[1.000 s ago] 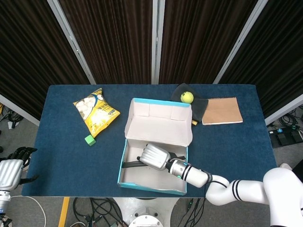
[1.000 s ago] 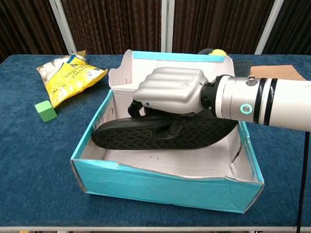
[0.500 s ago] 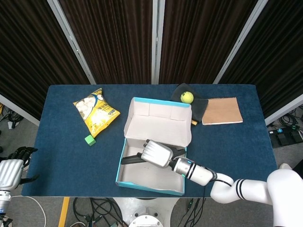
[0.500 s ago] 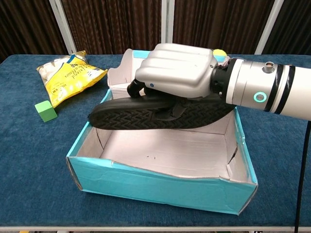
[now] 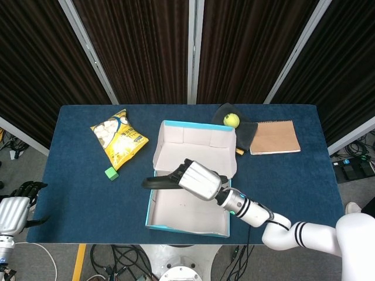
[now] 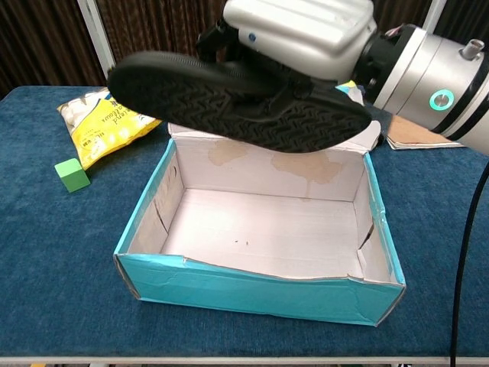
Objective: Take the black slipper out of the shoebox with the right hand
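My right hand (image 5: 200,180) (image 6: 302,28) grips the black slipper (image 6: 229,103) (image 5: 159,182) from above and holds it in the air over the open shoebox (image 6: 252,289) (image 5: 186,224). The slipper's ribbed sole faces the chest camera, toe end toward the left. The teal shoebox with a white inside stands empty on the blue table, lid folded back. My left hand (image 5: 14,209) hangs beside the table's left front corner, fingers apart, holding nothing.
A yellow snack bag (image 5: 120,137) (image 6: 107,122) and a small green block (image 5: 111,172) (image 6: 72,175) lie left of the box. Behind it are a yellow-green ball (image 5: 231,120) on a black cloth and a brown notebook (image 5: 274,137).
The right hand has lifted the slipper from inside the box to well above its rim. The box is now empty and has shifted slightly. The left hand has not moved.
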`<state>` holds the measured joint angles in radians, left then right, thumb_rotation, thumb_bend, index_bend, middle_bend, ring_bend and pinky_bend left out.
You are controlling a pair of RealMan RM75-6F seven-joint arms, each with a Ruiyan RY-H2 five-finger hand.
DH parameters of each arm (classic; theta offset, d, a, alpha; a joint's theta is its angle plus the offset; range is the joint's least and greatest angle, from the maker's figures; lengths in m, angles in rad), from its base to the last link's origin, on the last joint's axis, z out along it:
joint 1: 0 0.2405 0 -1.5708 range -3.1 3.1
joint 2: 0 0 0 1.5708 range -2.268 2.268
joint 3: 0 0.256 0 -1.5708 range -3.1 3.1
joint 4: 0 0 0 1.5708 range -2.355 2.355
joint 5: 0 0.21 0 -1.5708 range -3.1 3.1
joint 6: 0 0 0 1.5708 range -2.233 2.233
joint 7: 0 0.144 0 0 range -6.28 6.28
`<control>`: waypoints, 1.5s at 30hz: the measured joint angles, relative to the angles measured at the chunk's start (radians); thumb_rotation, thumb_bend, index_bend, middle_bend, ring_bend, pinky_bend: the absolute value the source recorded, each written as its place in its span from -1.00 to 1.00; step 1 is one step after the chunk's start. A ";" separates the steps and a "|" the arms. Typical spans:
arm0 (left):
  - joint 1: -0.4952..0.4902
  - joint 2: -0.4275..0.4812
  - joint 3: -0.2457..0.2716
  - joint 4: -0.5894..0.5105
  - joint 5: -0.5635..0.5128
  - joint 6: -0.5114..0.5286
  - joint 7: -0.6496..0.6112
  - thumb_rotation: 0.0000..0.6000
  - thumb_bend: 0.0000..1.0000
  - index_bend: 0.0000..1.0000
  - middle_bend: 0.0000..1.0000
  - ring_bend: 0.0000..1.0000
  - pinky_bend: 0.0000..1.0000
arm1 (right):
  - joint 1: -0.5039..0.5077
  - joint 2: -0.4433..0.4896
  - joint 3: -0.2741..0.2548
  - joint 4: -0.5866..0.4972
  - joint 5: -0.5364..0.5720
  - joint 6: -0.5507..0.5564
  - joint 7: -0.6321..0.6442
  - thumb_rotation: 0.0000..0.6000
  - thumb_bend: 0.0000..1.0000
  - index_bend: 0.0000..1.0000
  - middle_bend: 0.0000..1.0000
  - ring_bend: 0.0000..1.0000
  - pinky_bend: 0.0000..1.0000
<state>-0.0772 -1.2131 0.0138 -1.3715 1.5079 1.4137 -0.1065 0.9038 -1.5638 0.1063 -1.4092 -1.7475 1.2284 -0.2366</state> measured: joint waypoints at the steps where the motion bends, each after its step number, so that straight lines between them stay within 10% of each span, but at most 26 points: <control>1: 0.000 0.000 0.000 0.000 0.001 0.001 0.001 1.00 -1.00 -0.55 -0.60 -0.71 -0.39 | -0.008 0.002 0.006 0.002 -0.002 0.023 0.005 1.00 0.02 1.00 0.65 0.29 0.53; 11: -0.005 0.000 -0.005 -0.016 0.009 0.010 0.012 1.00 -1.00 -0.55 -0.60 -0.71 -0.39 | -0.141 0.177 0.026 -0.073 0.006 0.155 -0.145 1.00 0.02 1.00 0.66 0.31 0.54; 21: -0.013 -0.002 0.000 -0.029 0.023 0.009 0.026 1.00 -1.00 -0.55 -0.60 -0.71 -0.39 | -0.357 0.291 0.028 -0.126 0.282 0.208 -0.333 1.00 0.02 1.00 0.66 0.32 0.54; 29: -0.017 -0.002 0.008 -0.047 0.031 0.004 0.050 1.00 -1.00 -0.55 -0.60 -0.71 -0.39 | -0.408 0.244 0.091 -0.076 0.604 0.088 -0.255 1.00 0.08 1.00 0.66 0.32 0.54; 39: -0.014 -0.001 0.014 -0.042 0.020 -0.008 0.054 1.00 -1.00 -0.55 -0.60 -0.71 -0.39 | -0.348 0.043 0.127 0.147 0.667 -0.041 -0.217 1.00 -0.03 0.99 0.66 0.31 0.54; 42: -0.014 0.000 0.015 -0.041 0.020 -0.009 0.051 1.00 -1.00 -0.55 -0.60 -0.71 -0.39 | -0.335 0.023 0.126 0.162 0.678 -0.074 -0.224 1.00 -0.40 0.76 0.56 0.16 0.37; 45: -0.014 0.002 0.014 -0.041 0.022 -0.005 0.049 1.00 -1.00 -0.55 -0.60 -0.71 -0.39 | -0.331 0.030 0.121 0.152 0.708 -0.116 -0.245 1.00 -0.89 0.05 -0.07 -0.52 -0.25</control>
<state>-0.0911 -1.2110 0.0280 -1.4124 1.5297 1.4091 -0.0580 0.5732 -1.5342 0.2274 -1.2576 -1.0393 1.1121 -0.4818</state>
